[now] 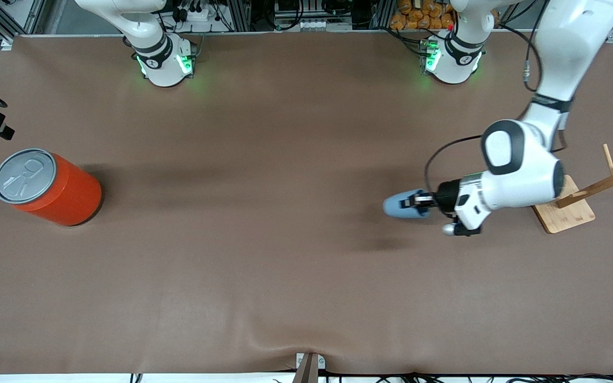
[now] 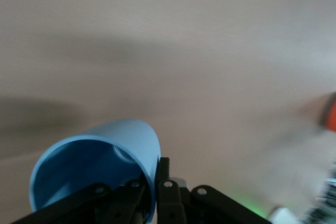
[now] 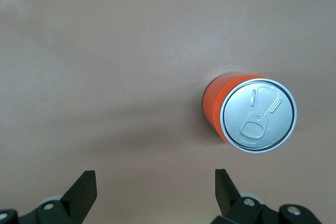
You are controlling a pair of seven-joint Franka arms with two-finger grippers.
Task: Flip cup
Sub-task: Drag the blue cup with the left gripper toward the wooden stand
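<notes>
Where the front view begins, toward the right arm's end of the tabletop [image 1: 285, 255], an orange can [image 1: 51, 187] stands upright with its grey pull-tab lid [image 1: 24, 175] facing up. The right claw [image 3: 152, 192] shows at the left edge of the front view; in the right wrist view its two dark fingers [image 3: 84, 190] stand wide apart with nothing between them, high over the brown surface with the same can [image 3: 252, 114] below. That arm waits.

Across the middle, the tabletop is a plain brown mat with a soft shadow running along it.

Toward the left arm's end, the left claw [image 1: 418, 200] is turned sideways and clamped on the cup [image 1: 403, 205], a small light-blue tumbler held lying on its side in the air over the tabletop, its closed end pointing toward the right arm's end. In the left wrist view the cup's [image 2: 100, 166] open mouth faces the camera, and the black fingers [image 2: 165, 190] pinch its rim wall, one finger inside and one outside. A dark shadow lies on the mat under it.

Just past the left arm's wrist, a wooden rack [image 1: 594, 191] on a flat bamboo base [image 1: 567, 215] sits at the tabletop's edge, its pegs slanting upward.
</notes>
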